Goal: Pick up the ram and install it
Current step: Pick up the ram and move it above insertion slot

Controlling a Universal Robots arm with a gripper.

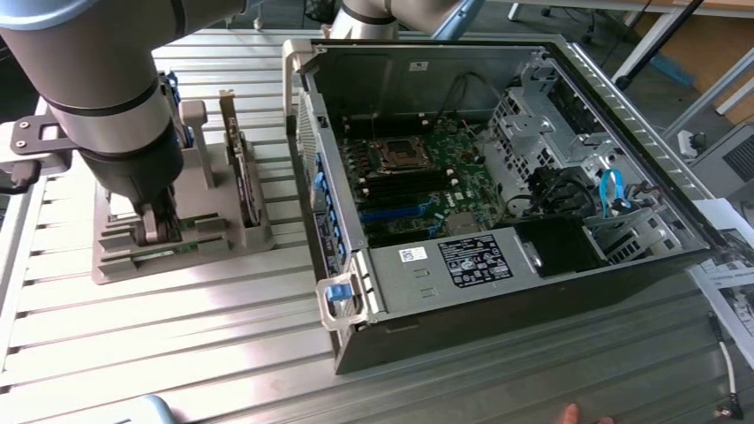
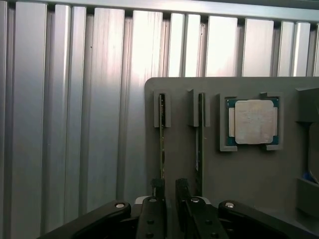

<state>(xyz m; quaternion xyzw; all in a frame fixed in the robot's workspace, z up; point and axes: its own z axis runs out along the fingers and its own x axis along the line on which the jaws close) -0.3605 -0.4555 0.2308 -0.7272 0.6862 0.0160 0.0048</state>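
Pincer (image 1: 154,228) down at grey holder (image 1: 242,238), exterior view's left, on table (image 1: 177,336) — clenched or released, cannot tell. Ram (image 2: 162,129) upright on edge in holder slot — just by the pincer.

exterior view high, looking down on table (image 1: 177,336), open case (image 1: 495,344); wrist view close above parts holder (image 2: 249,174), shared.

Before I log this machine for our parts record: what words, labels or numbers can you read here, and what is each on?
No text is legible.
front white sticker on the computer case's frame: too small to read.
black label beside it: white print, too small to read.
rear white sticker on the case's inner wall: too small to read.
processor chip in the grey holder: no readable marking.
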